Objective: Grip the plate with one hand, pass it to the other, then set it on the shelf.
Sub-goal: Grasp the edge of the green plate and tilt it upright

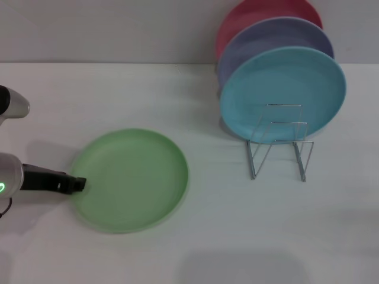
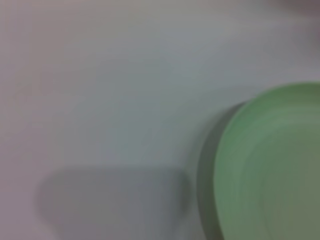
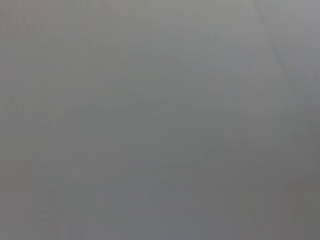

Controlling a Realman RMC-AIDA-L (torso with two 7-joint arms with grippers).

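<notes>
The light green plate lies on the white table at the front left. It also shows in the left wrist view, with a dark shadow along its rim. My left gripper, on the wrist with the green light, reaches in from the left edge and its tip is at the plate's left rim. The wire shelf stands at the right. Its front loops hold nothing. My right gripper is out of view. The right wrist view shows only a plain grey surface.
A sky-blue plate stands upright in the shelf, with a lavender plate and a red plate behind it. The white table spreads between the green plate and the shelf.
</notes>
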